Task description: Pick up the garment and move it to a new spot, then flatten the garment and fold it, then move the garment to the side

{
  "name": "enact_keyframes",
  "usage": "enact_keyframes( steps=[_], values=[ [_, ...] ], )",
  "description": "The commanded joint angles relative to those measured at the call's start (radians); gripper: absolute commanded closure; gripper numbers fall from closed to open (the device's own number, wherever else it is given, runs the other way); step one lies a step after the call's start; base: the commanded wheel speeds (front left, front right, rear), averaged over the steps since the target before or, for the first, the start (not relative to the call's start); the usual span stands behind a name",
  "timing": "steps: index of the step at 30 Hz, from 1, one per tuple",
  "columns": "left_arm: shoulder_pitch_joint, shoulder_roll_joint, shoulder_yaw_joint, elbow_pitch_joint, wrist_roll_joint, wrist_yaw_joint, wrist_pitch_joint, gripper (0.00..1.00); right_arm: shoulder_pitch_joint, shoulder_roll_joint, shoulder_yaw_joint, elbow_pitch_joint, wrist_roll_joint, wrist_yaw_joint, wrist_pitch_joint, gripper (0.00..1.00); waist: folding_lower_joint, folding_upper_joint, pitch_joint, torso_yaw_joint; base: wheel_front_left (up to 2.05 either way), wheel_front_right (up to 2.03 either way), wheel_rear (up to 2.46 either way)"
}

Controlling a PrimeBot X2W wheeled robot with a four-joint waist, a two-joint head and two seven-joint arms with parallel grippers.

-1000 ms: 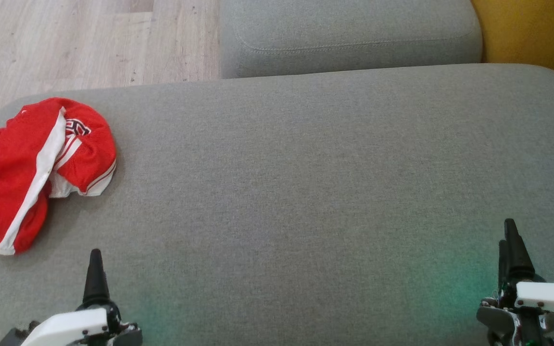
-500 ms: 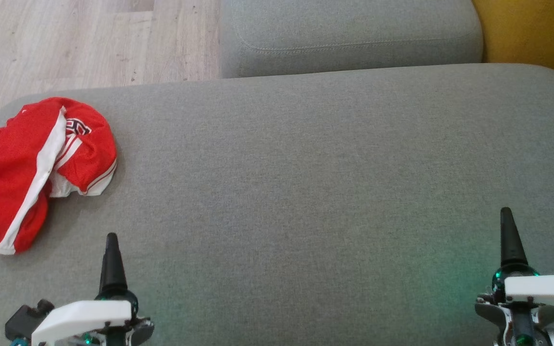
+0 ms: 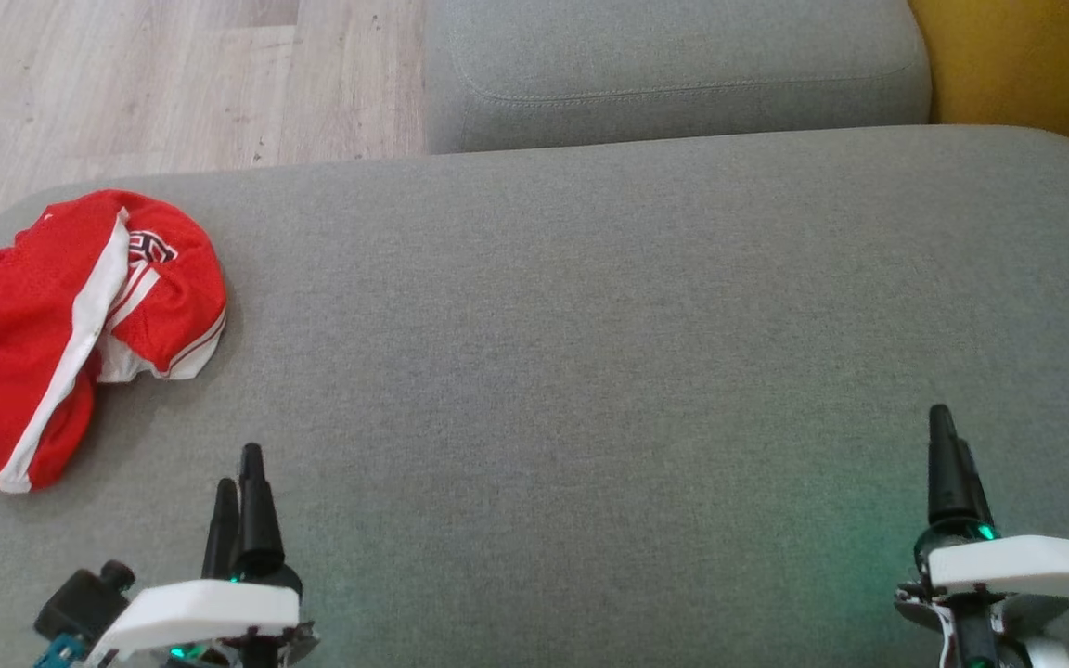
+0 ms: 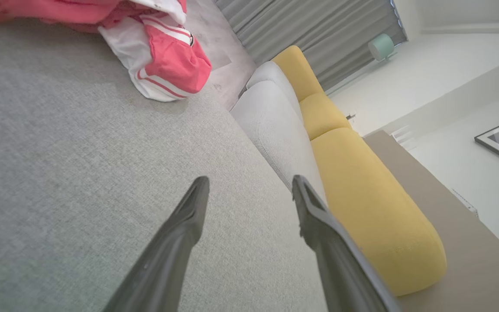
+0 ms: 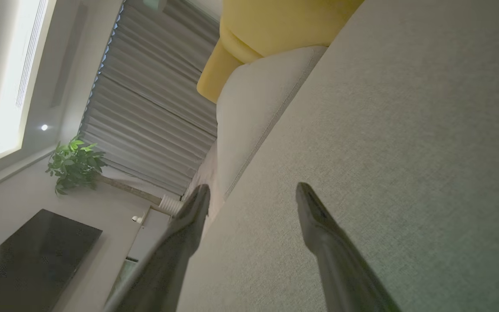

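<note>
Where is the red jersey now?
Head view: the crumpled red-and-white jersey lies at the left edge of the grey fabric cushion, ahead and left of the left hand.

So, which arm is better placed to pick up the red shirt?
The left. The left pincer, open, is close to the red shirt at the left end; the right pincer, also open, is far across the grey cushion.

no word or number can be read for certain anywhere; the red and white garment (image 3: 24, 353) carries a small dark-outlined print (image 3: 150, 247) near its upper fold, perhaps letters or digits, but it is crumpled and too small to make out.
</note>
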Motion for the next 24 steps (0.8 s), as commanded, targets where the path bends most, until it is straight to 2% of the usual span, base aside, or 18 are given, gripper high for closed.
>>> enact_keyframes(
  steps=[1, 6, 12, 24],
  values=[
    [-0.019, 0.006, 0.008, -0.042, 0.031, 0.004, -0.014, 0.00, -0.022, -0.007, 0.016, -0.042, -0.031, 0.004, -0.016, 0.00, 0.0000, 0.0000, 0.000, 0.000, 0.00, 0.00, 0.00],
    [-0.012, 0.006, -0.007, -0.040, 0.130, 0.017, -0.031, 0.00, -0.020, -0.008, 0.033, -0.048, -0.131, 0.004, -0.034, 0.00, 0.0000, 0.0000, -0.003, -0.001, 0.00, 0.00, 0.00],
    [-0.005, 0.007, -0.021, -0.033, 0.198, 0.029, -0.049, 0.00, -0.017, -0.008, 0.044, -0.050, -0.253, 0.004, -0.052, 0.00, 0.0000, 0.0000, -0.005, 0.000, 0.00, 0.00, 0.00],
    [0.005, 0.007, -0.037, -0.016, 0.346, 0.051, -0.085, 0.00, -0.015, -0.009, 0.086, -0.037, -0.425, 0.005, -0.087, 0.00, 0.0000, 0.0000, -0.006, 0.003, 0.00, 0.00, 0.00]
  ],
)
